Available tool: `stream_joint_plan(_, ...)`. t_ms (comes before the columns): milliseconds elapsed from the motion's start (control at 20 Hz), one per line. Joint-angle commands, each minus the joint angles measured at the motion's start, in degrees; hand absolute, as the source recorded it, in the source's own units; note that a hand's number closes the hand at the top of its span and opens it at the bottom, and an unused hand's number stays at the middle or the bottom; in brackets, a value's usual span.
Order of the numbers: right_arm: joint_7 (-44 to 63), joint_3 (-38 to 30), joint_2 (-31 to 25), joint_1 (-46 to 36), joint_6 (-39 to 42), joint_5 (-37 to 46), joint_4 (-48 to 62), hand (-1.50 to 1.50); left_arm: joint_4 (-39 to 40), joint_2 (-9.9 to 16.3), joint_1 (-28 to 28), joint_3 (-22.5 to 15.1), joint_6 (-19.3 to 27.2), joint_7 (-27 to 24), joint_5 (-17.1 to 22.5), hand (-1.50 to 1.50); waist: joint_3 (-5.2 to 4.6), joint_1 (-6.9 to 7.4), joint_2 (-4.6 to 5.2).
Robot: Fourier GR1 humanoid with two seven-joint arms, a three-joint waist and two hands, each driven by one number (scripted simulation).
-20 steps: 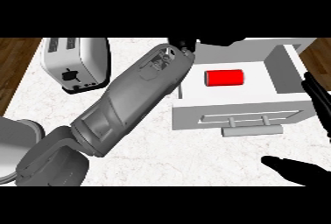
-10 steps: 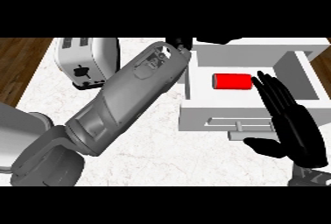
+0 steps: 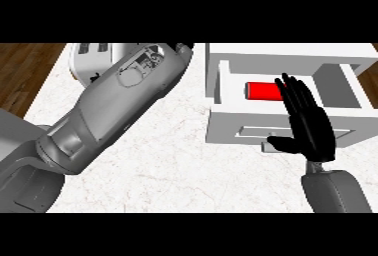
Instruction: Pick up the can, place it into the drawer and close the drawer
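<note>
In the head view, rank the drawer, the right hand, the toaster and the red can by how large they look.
1. Drawer, largest.
2. Right hand, though it is nearer the camera, which inflates it.
3. Toaster, mostly hidden by the left forearm, so its rank against the hand is unsure.
4. Can, smallest, partly covered by the hand's fingers.

From my seat, the drawer stands open at the right of the tabletop, with the can lying inside it. My right hand is over the drawer's front, right of the can. A toaster sits far left, behind my left forearm.
</note>
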Motion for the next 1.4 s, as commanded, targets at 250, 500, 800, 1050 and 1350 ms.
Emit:
stream_joint_plan(250, -1.1, -3.7, 1.5, -10.6, -6.6, 3.0, 20.5, -1.5, -11.9, 8.9, 7.0, -0.2, -2.4, 5.5, -1.2, -1.5, 0.69, 1.78, 0.81)
stream_joint_plan(500, -3.7, -5.8, 0.5, -14.5, -13.2, 5.2, 30.1, -1.5, -15.1, 11.8, 7.4, -0.1, -3.0, 8.5, -2.3, -1.5, 0.74, 1.51, 1.12)
stream_joint_plan(800, -1.7, -8.9, 2.1, -23.3, -20.1, 7.5, 39.9, -1.5, -20.9, 15.4, 10.4, 0.0, -2.1, 12.1, -3.1, -1.5, 0.77, 2.41, 1.24)
stream_joint_plan(1050, -2.5, -11.3, 1.0, -30.9, -23.9, 8.1, 49.2, -1.5, -26.6, 16.3, 17.0, -1.4, -1.4, 11.7, -4.7, -1.5, 0.76, 2.48, 1.42)
stream_joint_plan(1350, -0.9, -14.2, 0.5, -39.5, -27.9, 8.7, 58.5, -1.5, -33.3, 18.4, 21.9, -1.4, -1.5, 11.7, -5.5, -1.5, 0.77, 3.84, 1.83)
